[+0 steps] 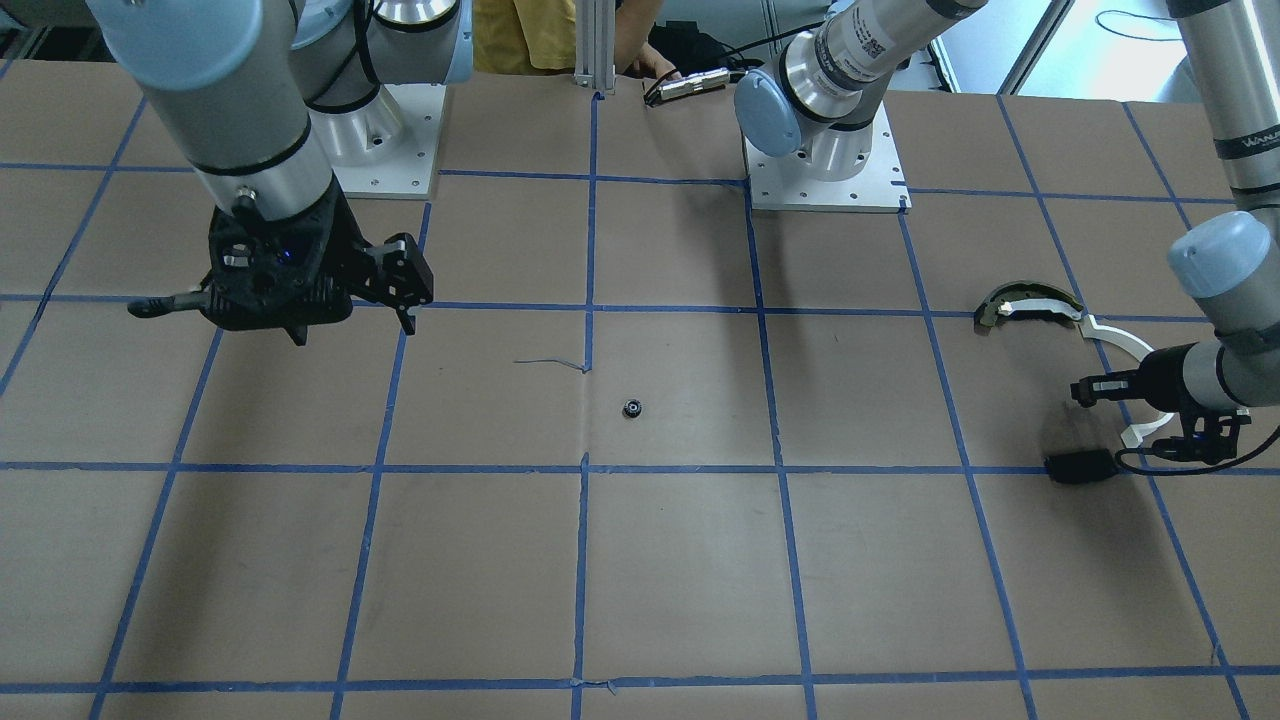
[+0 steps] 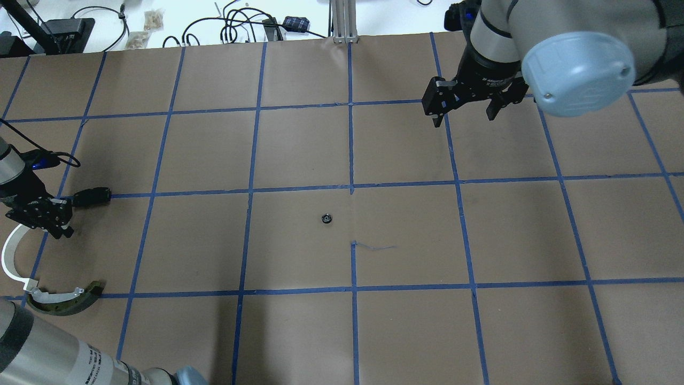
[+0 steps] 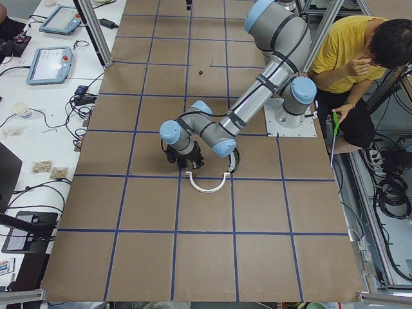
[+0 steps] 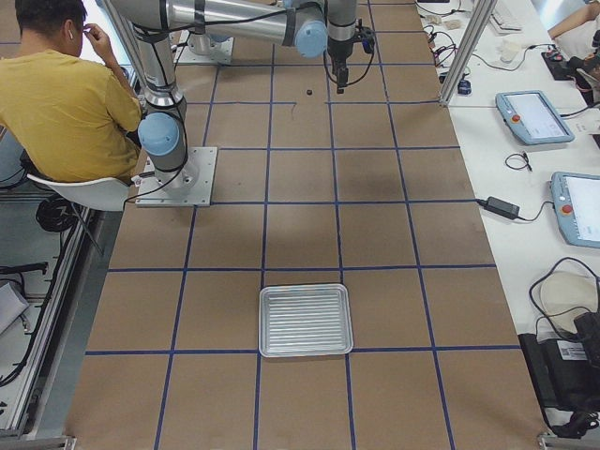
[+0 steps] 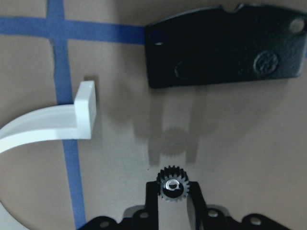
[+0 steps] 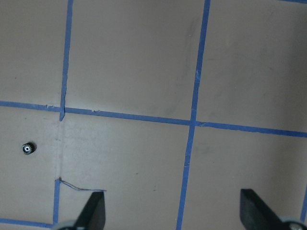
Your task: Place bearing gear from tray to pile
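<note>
Two robot arms work over a wide bench (image 1: 700,560) covered in brown paper. A metal tray (image 4: 272,323) sits toward the bench's end on the robot's right, well apart from everything else. At the opposite end lies the pile: a thin white arc (image 2: 9,256), a dark curved piece (image 2: 72,298) that appears to meet one end of the arc, and a flat black plate (image 5: 225,45). The right tool (image 2: 464,117) hangs above the bench, off to one side of its centre, with its fingers spread wide and nothing between them. The left tool (image 5: 173,191) is low over the pile, its fingers closed narrowly on the bearing gear (image 5: 173,184), a tiny toothed wheel pinched at the very fingertips. The gear sits between the arc's end and the plate, touching neither, and its shadow on the paper suggests it is just above the surface. A second small gear (image 1: 632,407) lies alone near the bench's centre. The likely trouble is in the release. The grip is only on the teeth, so the gear could slip early. Being round, it could roll or bounce away from the pile if let go from any height, or cling to one finger as they part. The paper is flat and marked into squares by blue tape (image 2: 350,149). Side tables (image 4: 525,216) beside the bench carry tablets (image 4: 534,117) and cables (image 2: 240,27), and a person in a yellow shirt (image 3: 360,64) sits behind the robot.
</note>
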Action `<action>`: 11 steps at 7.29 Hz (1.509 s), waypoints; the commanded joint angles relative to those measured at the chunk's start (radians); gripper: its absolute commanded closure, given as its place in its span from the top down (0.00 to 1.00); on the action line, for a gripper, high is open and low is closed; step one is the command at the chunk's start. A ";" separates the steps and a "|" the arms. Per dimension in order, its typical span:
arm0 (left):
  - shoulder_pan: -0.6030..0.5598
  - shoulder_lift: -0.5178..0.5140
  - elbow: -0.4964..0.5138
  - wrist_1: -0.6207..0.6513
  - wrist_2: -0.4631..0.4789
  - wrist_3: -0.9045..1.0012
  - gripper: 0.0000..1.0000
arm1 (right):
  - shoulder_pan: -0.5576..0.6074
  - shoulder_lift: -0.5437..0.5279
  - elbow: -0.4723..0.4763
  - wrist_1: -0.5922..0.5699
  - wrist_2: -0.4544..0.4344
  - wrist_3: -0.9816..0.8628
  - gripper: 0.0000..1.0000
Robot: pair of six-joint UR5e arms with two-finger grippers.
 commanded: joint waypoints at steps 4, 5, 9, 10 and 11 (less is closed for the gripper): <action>-0.014 0.031 0.010 -0.055 0.005 -0.044 1.00 | -0.006 0.036 -0.114 0.032 -0.012 -0.009 1.00; -0.049 0.052 0.022 -0.054 -0.021 -0.107 1.00 | -0.013 0.053 -0.146 0.039 -0.009 -0.009 1.00; -0.445 0.132 0.086 -0.052 -0.186 -0.438 1.00 | -0.018 0.043 -0.188 0.184 -0.014 -0.007 1.00; -0.544 0.143 0.085 -0.051 -0.193 -0.545 1.00 | -0.026 0.044 -0.188 0.178 -0.015 -0.007 1.00; -0.624 0.144 0.079 -0.045 -0.213 -0.640 1.00 | -0.027 0.041 -0.188 0.177 -0.015 -0.009 1.00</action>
